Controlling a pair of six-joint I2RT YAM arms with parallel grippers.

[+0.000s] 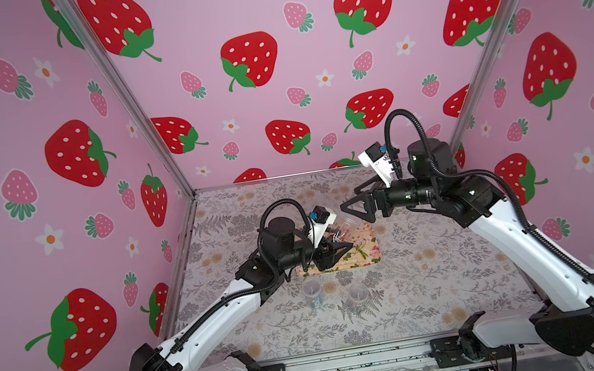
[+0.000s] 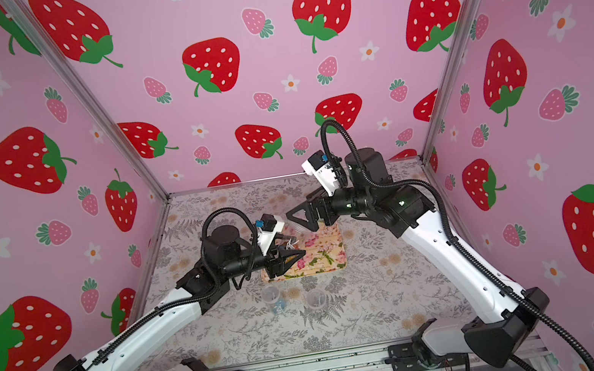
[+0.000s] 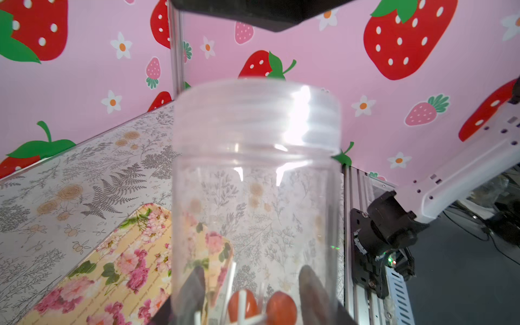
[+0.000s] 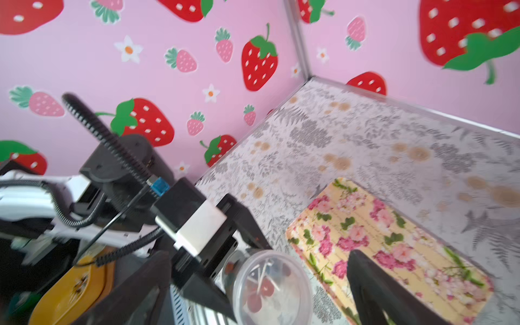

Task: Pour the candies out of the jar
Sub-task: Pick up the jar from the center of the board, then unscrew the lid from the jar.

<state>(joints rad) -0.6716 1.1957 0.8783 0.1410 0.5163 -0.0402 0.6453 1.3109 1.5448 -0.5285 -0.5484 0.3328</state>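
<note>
**Bench stock, as I read it from my remote station**

- **Jar** (image 3: 256,197): clear plastic with a threaded neck. It is held off the table at the centre of both top views. It is roughly upright over the upper middle of the tray (image 1: 363,254).
- **Candies** (image 3: 277,309): orange-red round heads on thin white sticks, bunched at the jar's closed end, at the bottom edge of the left wrist view. In the right wrist view I see red heads and sticks through the neck end. Every one I can find sits inside the jar.
- **Left gripper** (image 1: 336,242): clenched on the jar near its base. Its fingers (image 3: 311,289) show dark through the clear wall on either side of the candies.
- **Right gripper** (image 1: 348,198): released, jaws spread wide, just right of centre in a top view. In its wrist view the jar's neck end sits between its fingers (image 4: 374,292), apart from them.
- **Tray**: yellow with pink roses, flat on the table (image 1: 440,272), which has a grey fern print.
- **Clear cups** (image 1: 312,290): a pair, upright at lower centre below the tray, side by side but apart. Their contents are too small for me to tell.
</note>
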